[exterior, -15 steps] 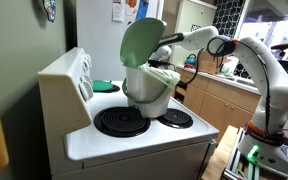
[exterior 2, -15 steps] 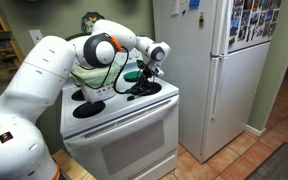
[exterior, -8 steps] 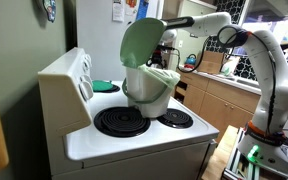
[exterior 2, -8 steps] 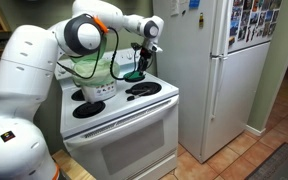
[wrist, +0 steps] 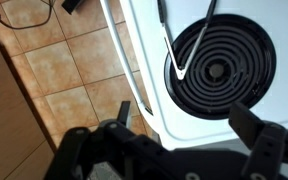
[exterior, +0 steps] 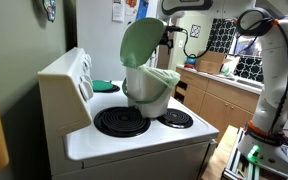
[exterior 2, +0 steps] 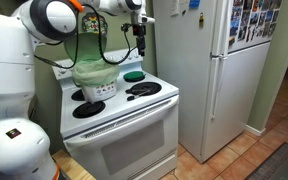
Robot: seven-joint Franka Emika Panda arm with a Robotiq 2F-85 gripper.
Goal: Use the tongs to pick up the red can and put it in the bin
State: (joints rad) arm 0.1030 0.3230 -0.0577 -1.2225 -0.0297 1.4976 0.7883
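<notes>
- While its jaws stand wide and empty, the gripper (wrist: 187, 122) hangs above the stove (wrist: 147, 60).
- Slim tongs (wrist: 179, 68) lie across a coil burner (wrist: 229, 60).
- On the stovetop, the bin (exterior: 152, 92) stands with its lid (exterior: 141, 42) raised.

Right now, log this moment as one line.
gripper: open, empty, above stove | tongs: lying across burner, not held | bin: lid up | red can: not visible
</notes>
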